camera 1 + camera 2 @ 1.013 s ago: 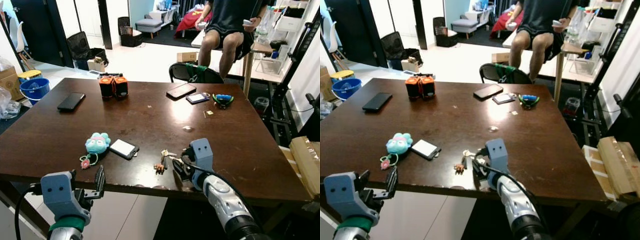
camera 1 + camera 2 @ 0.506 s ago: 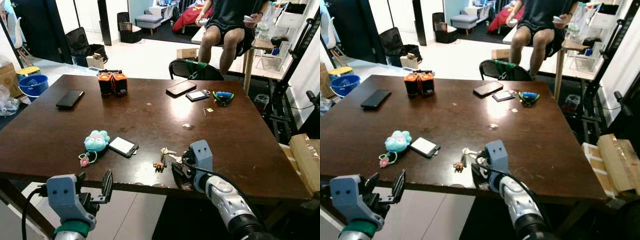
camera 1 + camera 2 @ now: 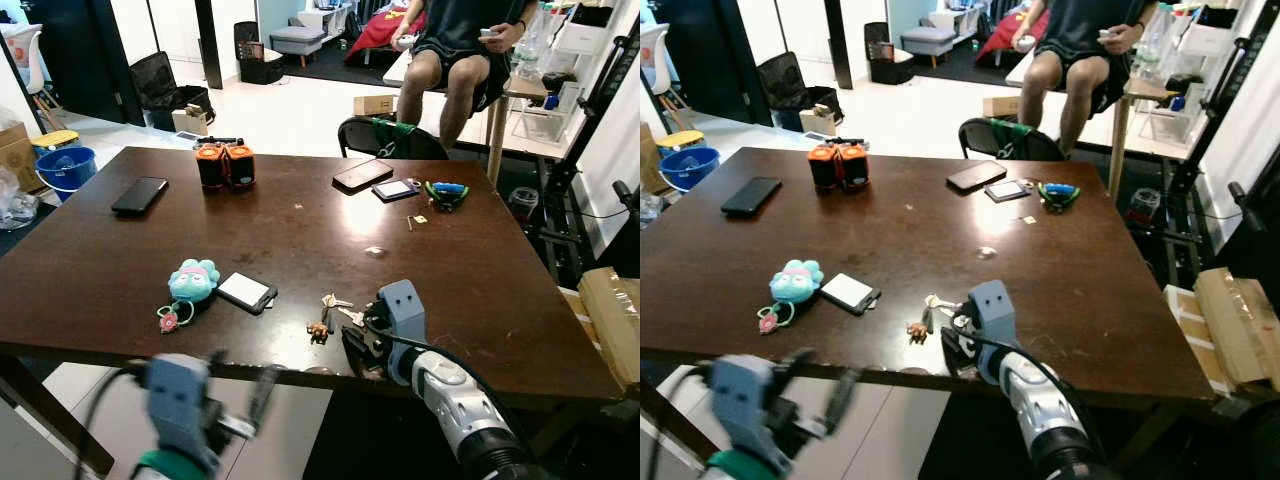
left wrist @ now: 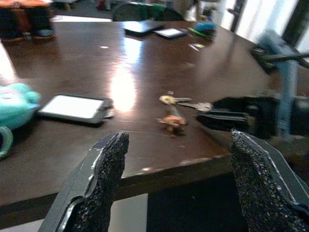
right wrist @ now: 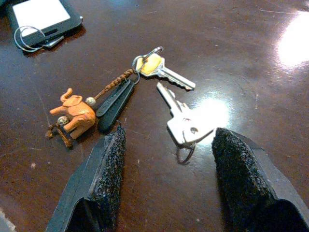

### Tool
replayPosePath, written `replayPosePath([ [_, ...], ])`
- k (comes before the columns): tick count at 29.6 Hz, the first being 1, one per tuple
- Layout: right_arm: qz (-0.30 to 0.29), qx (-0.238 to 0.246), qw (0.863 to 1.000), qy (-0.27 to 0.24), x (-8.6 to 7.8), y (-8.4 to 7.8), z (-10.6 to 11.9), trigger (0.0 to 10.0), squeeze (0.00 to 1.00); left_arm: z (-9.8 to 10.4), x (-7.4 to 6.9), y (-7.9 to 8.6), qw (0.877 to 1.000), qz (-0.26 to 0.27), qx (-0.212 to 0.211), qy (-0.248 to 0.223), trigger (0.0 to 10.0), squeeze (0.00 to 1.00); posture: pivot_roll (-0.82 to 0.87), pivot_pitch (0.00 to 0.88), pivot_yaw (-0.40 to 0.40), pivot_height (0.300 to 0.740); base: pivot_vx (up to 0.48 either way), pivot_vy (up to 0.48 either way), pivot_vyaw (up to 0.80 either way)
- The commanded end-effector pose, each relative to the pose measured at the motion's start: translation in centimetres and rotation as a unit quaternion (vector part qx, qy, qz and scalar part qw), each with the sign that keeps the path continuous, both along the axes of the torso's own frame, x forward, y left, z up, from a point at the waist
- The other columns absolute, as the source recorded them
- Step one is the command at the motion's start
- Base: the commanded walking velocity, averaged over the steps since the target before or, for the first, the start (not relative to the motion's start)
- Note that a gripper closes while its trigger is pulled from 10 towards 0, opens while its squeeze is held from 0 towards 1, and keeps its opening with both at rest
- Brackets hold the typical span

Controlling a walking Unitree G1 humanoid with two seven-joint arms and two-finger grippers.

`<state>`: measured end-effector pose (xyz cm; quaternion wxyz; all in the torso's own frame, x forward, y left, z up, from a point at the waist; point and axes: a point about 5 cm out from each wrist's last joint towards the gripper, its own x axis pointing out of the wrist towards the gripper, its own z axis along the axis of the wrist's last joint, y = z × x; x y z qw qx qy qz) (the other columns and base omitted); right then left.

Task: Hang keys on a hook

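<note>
A bunch of keys [image 3: 333, 311] lies on the dark wooden table [image 3: 300, 240] near its front edge, with two silver keys [image 5: 174, 106], a black fob and a small orange elephant charm [image 5: 75, 115]. My right gripper [image 3: 357, 345] rests low on the table just right of the keys, open, its fingers [image 5: 108, 179] on either side of the silver key with nothing held. My left gripper [image 3: 240, 420] hangs blurred above table height just in front of the table's front edge, open, looking across at the keys [image 4: 181, 104].
A teal plush keychain [image 3: 192, 282] and a small white-screened device [image 3: 246, 293] lie left of the keys. Phones [image 3: 140, 195], an orange-black object [image 3: 225, 166] and small items sit farther back. A seated person [image 3: 455, 50] is beyond the table. A blue bucket [image 3: 62, 170] stands at left.
My left arm has swung rightward in front of the table edge and is blurred with motion. The right gripper and the keys have stayed put.
</note>
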<state>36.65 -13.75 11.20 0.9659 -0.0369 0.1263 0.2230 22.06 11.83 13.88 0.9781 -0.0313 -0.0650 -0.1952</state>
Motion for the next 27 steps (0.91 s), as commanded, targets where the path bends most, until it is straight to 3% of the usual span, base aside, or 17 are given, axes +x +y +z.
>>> replayPosePath([
  [1, 0.001, -0.007, 0.999, 0.045, -0.68, -0.08, -1.83, 10.0, 0.0, -0.27, -0.25, -0.27, 1.0, -0.015, 0.026, 0.0, 10.0, 0.0, -0.12, 0.096, 0.09, 0.74, 0.0, 0.0, 0.0],
  [7, 0.002, -0.007, 0.999, 0.046, -0.67, -0.17, -1.8, 9.7, 0.0, -0.35, -0.23, -0.5, 0.999, -0.022, 0.038, -0.002, 10.0, 0.0, -0.12, 0.096, 0.09, 0.74, 0.0, 0.0, 0.0],
  [8, 0.002, -0.007, 0.999, 0.047, -0.69, -0.23, -1.83, 7.8, 0.0, -0.4, -0.31, -0.51, 0.999, -0.025, 0.04, -0.001, 10.0, 0.0, -0.13, 0.09, 0.091, 0.74, 0.0, 0.0, 0.0],
  [9, 0.002, -0.007, 0.999, 0.047, -0.69, -0.23, -1.83, 7.8, 0.0, -0.4, -0.31, -0.51, 0.999, -0.025, 0.04, -0.001, 10.0, 0.0, -0.13, 0.09, 0.091, 0.74, 0.0, 0.0, 0.0],
  [10, 0.002, -0.007, 0.999, 0.047, -0.7, -0.27, -1.85, 5.2, 0.0, -0.43, -0.37, -0.52, 0.999, -0.027, 0.041, 0.0, 10.0, 0.0, -0.12, 0.09, 0.089, 0.74, 0.0, 0.0, 0.0],
  [12, 0.003, -0.007, 0.999, 0.047, -0.71, -0.3, -1.86, 5.2, 0.0, -0.45, -0.43, -0.52, 0.999, -0.029, 0.043, 0.001, 10.0, 0.0, -0.12, 0.09, 0.089, 0.74, 0.0, 0.0, 0.0],
  [13, 0.004, -0.007, 0.999, 0.048, -0.73, -0.28, -1.89, 3.5, 0.0, -0.45, -0.47, -0.5, 0.999, -0.03, 0.043, 0.001, 10.0, 0.0, -0.12, 0.09, 0.089, 0.74, 0.0, 0.0, 0.0],
  [14, 0.004, -0.007, 0.999, 0.048, -0.73, -0.28, -1.89, 3.5, 0.0, -0.45, -0.47, -0.5, 0.999, -0.03, 0.043, 0.001, 10.0, 0.0, -0.12, 0.09, 0.089, 0.74, 0.0, 0.0, 0.0],
  [15, 0.004, -0.007, 0.999, 0.048, -0.74, -0.26, -1.93, 2.1, 0.0, -0.46, -0.5, -0.49, 0.999, -0.031, 0.044, 0.002, 10.0, 0.0, -0.12, 0.09, 0.089, 0.74, 0.0, 0.0, 0.0],
  [17, 0.005, -0.007, 0.999, 0.049, -0.75, -0.23, -2.0, 0.6, 0.0, -0.52, -0.62, -0.55, 0.998, -0.035, 0.048, 0.003, 10.0, 0.0, -0.12, 0.093, 0.087, 0.74, 0.0, 0.0, 0.0],
  [20, 0.005, -0.008, 0.999, 0.049, -0.75, -0.24, -2.0, 0.6, 0.0, -0.54, -0.65, -0.58, 0.998, -0.037, 0.048, 0.004, 10.0, 0.0, -0.12, 0.093, 0.087, 0.74, 0.0, 0.0, 0.0],
  [21, 0.005, -0.008, 0.999, 0.05, -0.75, -0.25, -2.02, 0.0, 0.0, -0.55, -0.67, -0.61, 0.998, -0.038, 0.049, 0.004, 10.0, 0.0, -0.12, 0.093, 0.087, 0.74, 0.0, 0.0, 0.0],
  [27, 0.004, -0.009, 0.999, 0.05, -0.79, -0.32, -2.09, 0.0, 0.0, -0.64, -0.78, -0.72, 0.998, -0.043, 0.052, 0.006, 10.0, 0.0, -0.12, 0.093, 0.087, 0.74, 0.0, 0.0, 0.0],
])
